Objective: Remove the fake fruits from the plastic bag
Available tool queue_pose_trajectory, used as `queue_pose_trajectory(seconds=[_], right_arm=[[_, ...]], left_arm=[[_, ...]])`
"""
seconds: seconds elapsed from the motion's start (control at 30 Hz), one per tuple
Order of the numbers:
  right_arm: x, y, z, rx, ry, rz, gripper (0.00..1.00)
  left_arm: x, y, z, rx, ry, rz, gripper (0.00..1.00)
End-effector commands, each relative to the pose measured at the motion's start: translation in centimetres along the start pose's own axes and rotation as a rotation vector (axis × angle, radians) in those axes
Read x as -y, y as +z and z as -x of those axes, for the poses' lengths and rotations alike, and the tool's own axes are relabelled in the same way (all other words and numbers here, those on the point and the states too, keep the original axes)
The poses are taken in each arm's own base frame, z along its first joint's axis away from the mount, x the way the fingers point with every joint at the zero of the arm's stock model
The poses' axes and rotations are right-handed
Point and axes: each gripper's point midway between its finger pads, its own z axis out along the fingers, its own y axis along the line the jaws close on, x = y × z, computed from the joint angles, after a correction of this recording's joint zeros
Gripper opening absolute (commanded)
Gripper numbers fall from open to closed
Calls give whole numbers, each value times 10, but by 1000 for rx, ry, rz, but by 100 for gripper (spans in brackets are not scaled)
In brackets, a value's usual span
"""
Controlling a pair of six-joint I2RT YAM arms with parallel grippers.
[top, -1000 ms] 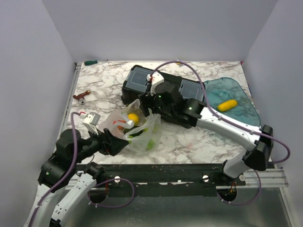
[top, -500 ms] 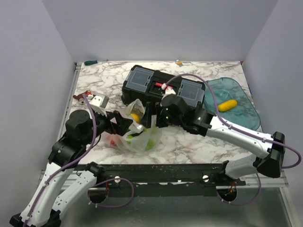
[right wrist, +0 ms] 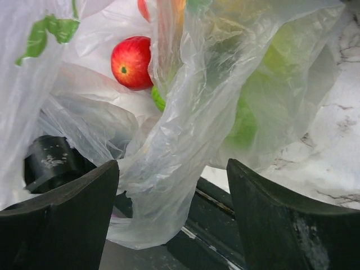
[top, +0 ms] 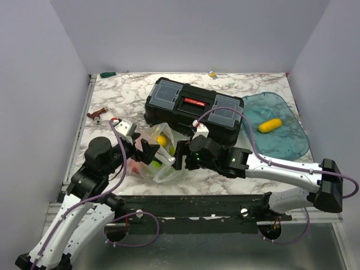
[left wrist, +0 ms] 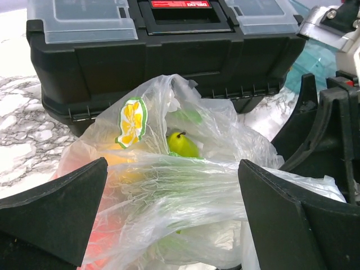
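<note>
The clear plastic bag (top: 156, 162) lies crumpled near the table's front edge, in front of the black toolbox (top: 194, 108). Inside it I see a yellow fruit (top: 161, 139), a red fruit (right wrist: 131, 62), a light green pear (left wrist: 183, 145) and a darker green fruit (right wrist: 243, 121). My left gripper (top: 147, 153) is open at the bag's left side, with bag film (left wrist: 169, 191) lying between its fingers (left wrist: 56, 211). My right gripper (top: 180, 157) is open at the bag's right side, with film (right wrist: 180, 140) between its fingers (right wrist: 292, 219). Another yellow fruit (top: 270, 124) lies in the blue tray.
The translucent blue tray (top: 289, 140) sits at the right. A red-handled tool (top: 97, 115) lies at the left, a green item (top: 107, 73) and a small yellow item (top: 212, 73) at the back edge. The table's front rail (right wrist: 247, 247) runs just below the bag.
My right gripper came forward off the toolbox to the bag's right side. My left gripper swung toward the toolbox, against the bag's left side. The bag bunched up between them.
</note>
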Motion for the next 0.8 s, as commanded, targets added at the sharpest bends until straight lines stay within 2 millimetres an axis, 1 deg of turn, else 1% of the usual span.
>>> queue_pose_trajectory(seconds=[0.0,0.03,0.07,0.17,0.2,0.23,0.3,0.37,0.47,0.5,0.57,0.63,0.7,0.77], right_arm=[[-19,-5,6,30,11,97,74],[-16,-4,6,34,4,89,71],[-15,-4,6,39,0,93,63],[-18,-7,4,52,-37,147,16],[-19,-8,4,59,-57,168,7],[-19,-9,4,65,-81,184,1],[-15,-10,3,83,-137,203,1],[-12,-13,1,96,-191,221,1],[-17,-18,-2,111,-247,292,1],[-23,-19,-2,124,-254,336,1],[-33,-22,-9,121,-282,423,1],[-34,-18,-12,122,-278,447,1],[-41,-17,-19,83,-286,486,1],[-46,-17,-22,72,-295,517,1]], left_arm=[[3,5,1,-28,58,-30,99],[1,3,1,-31,59,-13,99],[1,2,3,-15,63,-13,99],[14,-8,12,68,79,-82,99],[18,-12,15,91,76,-100,99],[20,-15,16,102,70,-105,99],[26,-23,21,98,59,-128,99],[29,-30,20,61,36,-128,99],[25,-39,8,-8,17,-98,99],[23,-41,5,-20,9,-82,99],[20,-42,-10,-59,-16,-65,99],[18,-41,-20,-105,-57,-47,99],[13,-36,-23,-129,-95,-12,99],[0,-31,-24,-149,-115,65,99]])
